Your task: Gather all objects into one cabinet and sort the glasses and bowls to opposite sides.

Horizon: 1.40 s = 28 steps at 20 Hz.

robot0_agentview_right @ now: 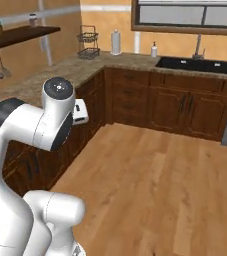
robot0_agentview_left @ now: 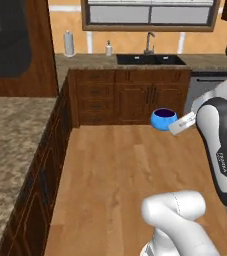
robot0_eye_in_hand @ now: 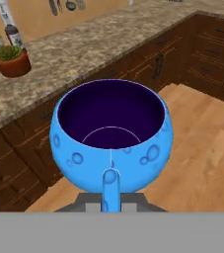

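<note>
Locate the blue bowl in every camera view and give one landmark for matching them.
Left base view: blue bowl right of centre, in the air before the sink cabinets, at the arm's tip.
Right base view: not in it.
Hand view: centre, held by the shut end effector, dark inside facing the camera.
Shared landmark: granite counter.

The arm [robot0_agentview_left: 220, 150] is glossy white with rounded, tube-like links and dark charcoal joint covers. In the left base view a dark band along one link carries small pale lettering, too small to read. In the right base view a white joint ends in a round grey cap [robot0_agentview_right: 58, 86] at 10 o'clock.
</note>
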Available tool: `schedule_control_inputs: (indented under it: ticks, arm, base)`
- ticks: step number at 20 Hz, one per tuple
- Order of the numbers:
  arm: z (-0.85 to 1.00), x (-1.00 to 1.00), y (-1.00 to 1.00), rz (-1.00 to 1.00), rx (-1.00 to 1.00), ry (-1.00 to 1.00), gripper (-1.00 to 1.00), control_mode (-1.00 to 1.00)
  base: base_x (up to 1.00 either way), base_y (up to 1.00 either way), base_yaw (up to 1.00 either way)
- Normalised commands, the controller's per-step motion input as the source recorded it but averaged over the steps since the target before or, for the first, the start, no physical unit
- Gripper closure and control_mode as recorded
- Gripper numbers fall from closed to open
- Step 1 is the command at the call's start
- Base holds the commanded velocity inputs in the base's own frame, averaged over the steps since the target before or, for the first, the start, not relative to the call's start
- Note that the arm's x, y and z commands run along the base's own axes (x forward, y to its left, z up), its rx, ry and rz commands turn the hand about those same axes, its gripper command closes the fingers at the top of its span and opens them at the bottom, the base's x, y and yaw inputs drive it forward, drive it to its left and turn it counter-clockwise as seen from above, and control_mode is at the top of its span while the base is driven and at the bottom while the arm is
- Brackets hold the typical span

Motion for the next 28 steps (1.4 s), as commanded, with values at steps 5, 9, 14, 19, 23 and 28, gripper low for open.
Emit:
schedule_control_inputs:
  ticks: [5, 9, 14, 19, 23, 28]
  arm:
    - [0.00, 0.00, 0.00, 0.00, 0.00, 0.00, 1.00, 1.00]
    - [0.00, 0.00, 0.00, 0.00, 0.00, 0.00, 1.00, 1.00]
    - [0.00, 0.00, 0.00, 0.00, 0.00, 0.00, 1.00, 1.00]
    - [0.00, 0.00, 0.00, 0.00, 0.00, 0.00, 1.00, 1.00]
    - [0.00, 0.00, 0.00, 0.00, 0.00, 0.00, 1.00, 1.00]
    - [0.00, 0.00, 0.00, 0.00, 0.00, 0.00, 1.00, 1.00]
  base:
    - [0.10, -0.26, -0.80]
    - [0.49, -0.58, -0.60]
    - [0.82, -0.82, -0.44]
    - [0.98, -0.90, -0.34]
    - [1.00, -0.86, -0.15]
    - [1.00, -0.35, -0.01]
